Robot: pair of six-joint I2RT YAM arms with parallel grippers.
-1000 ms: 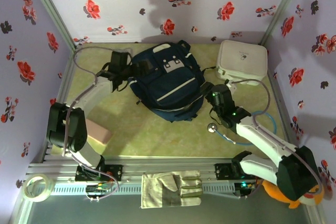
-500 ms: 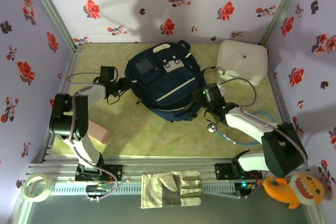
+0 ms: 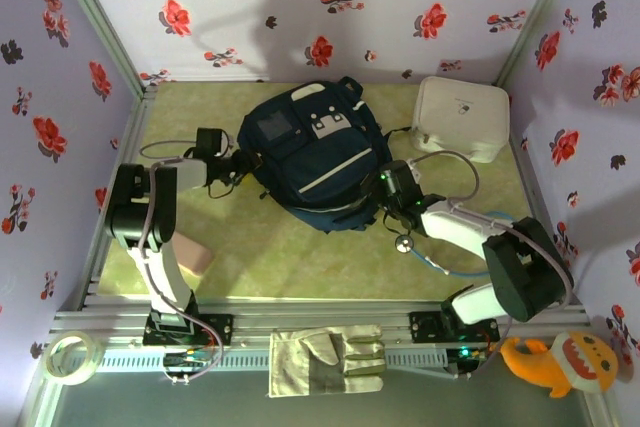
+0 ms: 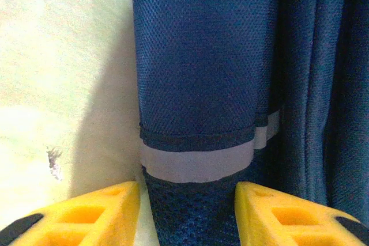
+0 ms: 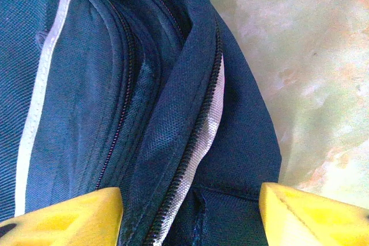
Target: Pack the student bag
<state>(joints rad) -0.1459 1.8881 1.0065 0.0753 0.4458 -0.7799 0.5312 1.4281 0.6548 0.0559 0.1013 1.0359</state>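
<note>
The student bag [image 3: 315,162] lies flat in the middle of the counter [image 3: 300,267], towards the back wall, with an arm at each flank. As far as the pictures show, packing has hardly begun. The zips seen look closed, and the loose items lie outside the bag: a white zip case [image 3: 460,117] at the back right, what looks like a blue-tubed stethoscope [image 3: 440,255] near the bag's right corner, and a pink block [image 3: 198,257] by the left arm. A work glove [image 3: 330,359], a tape roll [image 3: 68,355] and an orange plush toy [image 3: 560,362] sit along the near rail. Opening the bag and loading it are probably both left to do. The top view gives this layout, with the left gripper [image 3: 238,162] at the bag's left side and the right gripper [image 3: 385,187] at its right corner. Only the wrist views show the contact. On the left, the yellow fingers [image 4: 104,211] are closing around a navy mesh band with a white stripe. On the right, the jaws stand apart, straddling a zipped seam without pinching it.
</note>
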